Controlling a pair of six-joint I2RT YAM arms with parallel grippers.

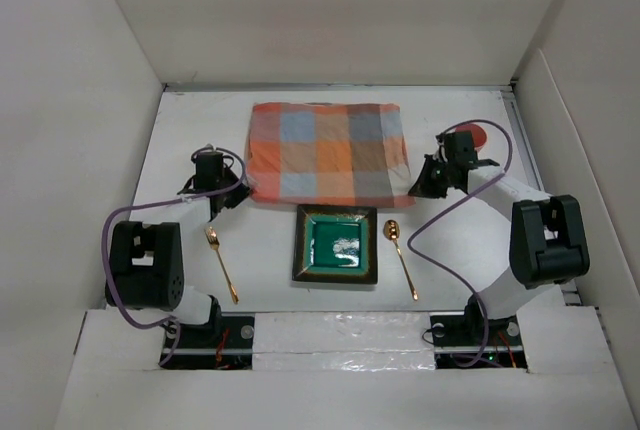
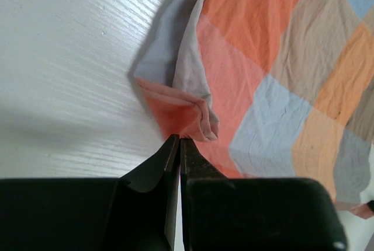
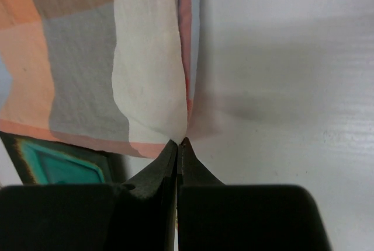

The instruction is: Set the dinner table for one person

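While both arms work at the near corners of the orange-and-blue checked fabric cloth (image 1: 328,153), the left gripper (image 1: 240,196) and the right gripper (image 1: 413,190) each show jaws pressed fully together, with a small pinch of hem gathered at the tips. The large white rectangular desk (image 1: 190,140) spans the floor of the white-walled enclosure and carries every item. The cloth lies on its far half, with the near hem just beyond the square green-glazed plate with a dark rim (image 1: 336,212). A gold metal spoon (image 1: 401,255) lies just right of the plate. A gold metal utensil (image 1: 221,264), its head too small to identify, lies just left of it. A small red-orange round object (image 1: 478,134) sits behind the right gripper, mostly hidden.

The step in hand appears to be a two-handed repositioning of the cloth. To do it well, both arms should probably travel together at matched speed, keeping the near hem taut between them so that no slack forms. The left corner is bunched and folded under at the jaws, so a slight outward pull there would likely flatten it. The hem should be kept clear of the plate and both utensils, since dragging it across them risks shifting the setting. Both corners are best released at the same time
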